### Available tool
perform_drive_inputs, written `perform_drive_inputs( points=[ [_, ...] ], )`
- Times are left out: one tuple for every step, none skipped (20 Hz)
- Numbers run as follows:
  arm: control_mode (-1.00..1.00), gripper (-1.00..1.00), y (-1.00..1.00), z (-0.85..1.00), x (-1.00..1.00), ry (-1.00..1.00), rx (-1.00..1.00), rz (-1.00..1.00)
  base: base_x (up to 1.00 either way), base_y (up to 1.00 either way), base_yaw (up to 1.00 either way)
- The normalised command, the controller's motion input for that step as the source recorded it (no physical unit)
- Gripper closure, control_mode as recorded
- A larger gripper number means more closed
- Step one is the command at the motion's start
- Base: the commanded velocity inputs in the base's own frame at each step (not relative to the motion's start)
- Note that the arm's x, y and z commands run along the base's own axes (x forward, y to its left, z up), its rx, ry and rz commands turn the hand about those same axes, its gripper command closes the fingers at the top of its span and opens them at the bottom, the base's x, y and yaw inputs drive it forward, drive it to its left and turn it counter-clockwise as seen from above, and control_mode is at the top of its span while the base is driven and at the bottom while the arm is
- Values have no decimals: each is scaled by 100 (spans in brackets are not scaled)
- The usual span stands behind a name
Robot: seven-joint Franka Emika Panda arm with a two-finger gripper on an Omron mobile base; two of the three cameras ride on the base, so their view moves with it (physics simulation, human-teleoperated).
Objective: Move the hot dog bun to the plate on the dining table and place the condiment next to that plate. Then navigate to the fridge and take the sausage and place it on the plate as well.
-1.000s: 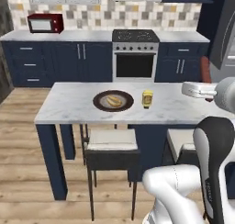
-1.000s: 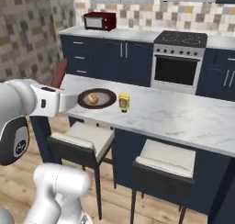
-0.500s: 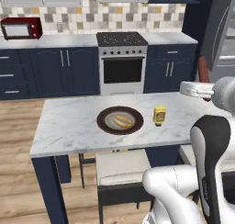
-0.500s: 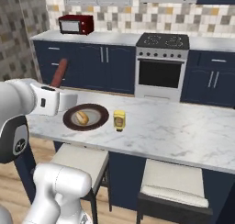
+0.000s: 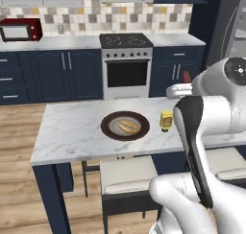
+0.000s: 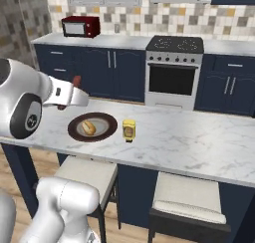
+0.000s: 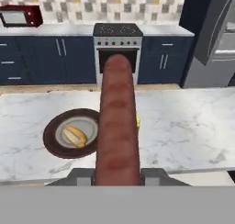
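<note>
Hand view: the gripper [image 7: 117, 176] is clamped around the smooth red-brown cylindrical sausage [image 7: 117, 122], above the veined white marble dining table [image 7: 183, 126] bearing the round brown-rimmed plate [image 7: 51, 138].

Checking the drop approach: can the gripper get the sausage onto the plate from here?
Probably yes. The gripper holds the sausage above the dining table; the plate carries just the hot dog bun, condiment standing aside.

Tan hot dog bun [image 5: 127, 127] on brown-rimmed plate [image 5: 108, 130], marble dining table [image 5: 72, 132]; yellow condiment [image 5: 166, 120] upright beside; red-brown sausage [image 7: 117, 126] gripped above.
</note>
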Motion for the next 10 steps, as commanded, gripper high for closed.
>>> perform_drive_inputs(
  points=[
    [-100, 100, 39, -47, 100, 83, -17, 5, 0, 0, 0],
    [-100, 100, 31, -53, 100, 77, -14, 5, 0, 0, 0],
    [-100, 100, 27, -61, 93, 65, -11, 7, 0, 0, 0],
    [-100, 100, 29, -65, 87, 58, -9, 6, 0, 0, 0],
    [-100, 100, 28, -65, 87, 55, -7, 6, 0, 0, 0],
    [-100, 100, 27, -69, 86, 54, -5, 7, 0, 0, 0],
    [-100, 100, 12, -74, 88, 50, -1, 13, 0, 0, 0],
    [-100, 100, 0, -76, 83, 49, 0, 17, 0, 0, 0],
    [-100, 100, 0, -76, 81, 45, 0, 21, 0, 0, 0],
    [-100, 100, 0, -72, 81, 42, 0, 22, 0, 0, 0]
  ],
)
